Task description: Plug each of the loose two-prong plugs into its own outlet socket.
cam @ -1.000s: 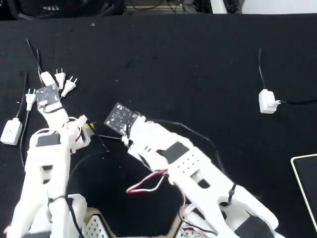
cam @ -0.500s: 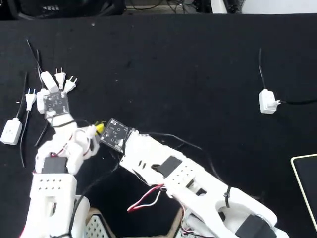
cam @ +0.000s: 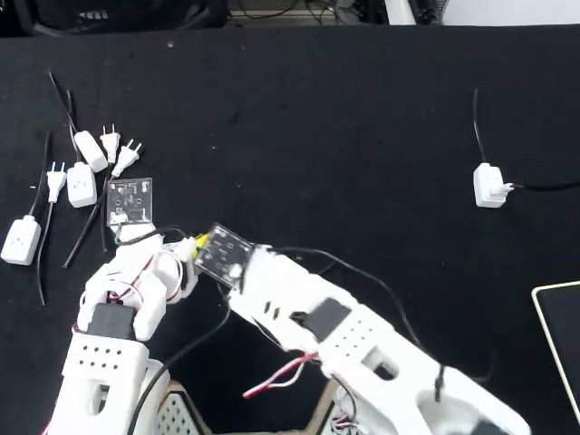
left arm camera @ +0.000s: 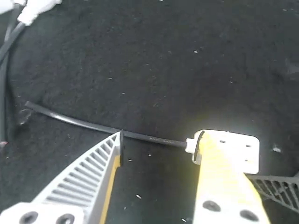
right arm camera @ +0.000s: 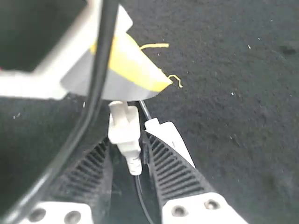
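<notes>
My right gripper (right arm camera: 131, 133) is shut on a small white two-prong plug (right arm camera: 124, 127), whose black cable runs back between the fingers. My left gripper (left arm camera: 159, 144) is open and straddles the cable (left arm camera: 93, 125) of a white socket, its yellow-taped finger (left arm camera: 219, 172) over the socket. In the high view both grippers meet near the front left (cam: 188, 245). Three loose plugs (cam: 110, 140) (cam: 127, 156) (cam: 56, 179) lie at the far left among white sockets (cam: 91, 149) (cam: 82, 186) (cam: 20, 240).
A white socket with a plug in it (cam: 489, 186) sits at the right with black cables running off. A flat pale-edged slab (cam: 557, 340) lies at the right edge. Black cables trail at the far left (cam: 54, 91).
The left arm has drawn back from the plug cluster, toward the right. The right arm has shifted slightly nearer, and both grippers now meet at the plug.
</notes>
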